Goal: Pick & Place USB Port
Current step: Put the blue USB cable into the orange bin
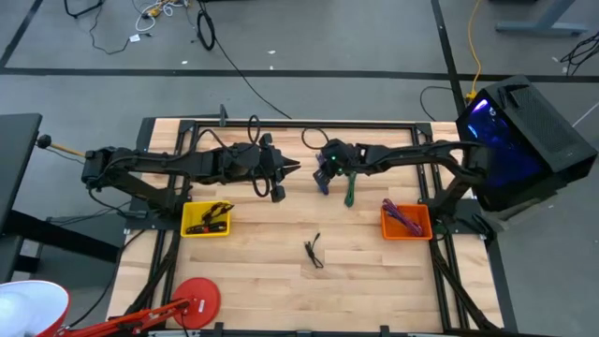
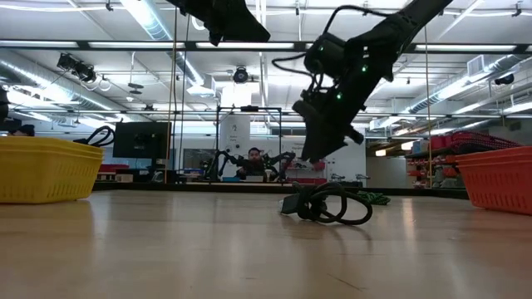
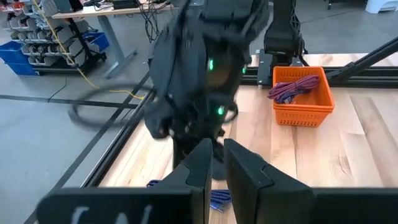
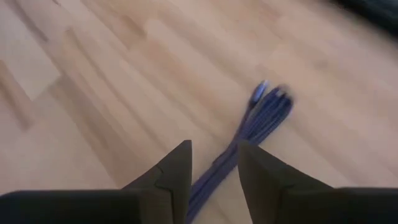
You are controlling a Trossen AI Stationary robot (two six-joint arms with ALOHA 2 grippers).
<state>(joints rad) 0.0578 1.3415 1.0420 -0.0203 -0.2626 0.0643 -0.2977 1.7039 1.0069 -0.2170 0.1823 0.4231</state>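
Right claw (image 4: 214, 165): we see its fingers narrowly parted, hovering above the blue USB cable (image 4: 258, 121).
Blue USB cable: flat on the bench (image 1: 271, 271), mid-rear.
Left claw (image 3: 214, 165): we see it nearly closed, empty, raised.
Orange bin (image 1: 406, 223): holds purple cable.

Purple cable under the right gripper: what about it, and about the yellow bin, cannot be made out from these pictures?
1. Purple cable, right wrist view: blurred, so its plug type is unreadable; its near end runs out of sight between the fingers of the right gripper.
2. Same cable, left wrist view: mostly hidden behind the right arm.
3. Yellow bin, high view: contents too small to identify.
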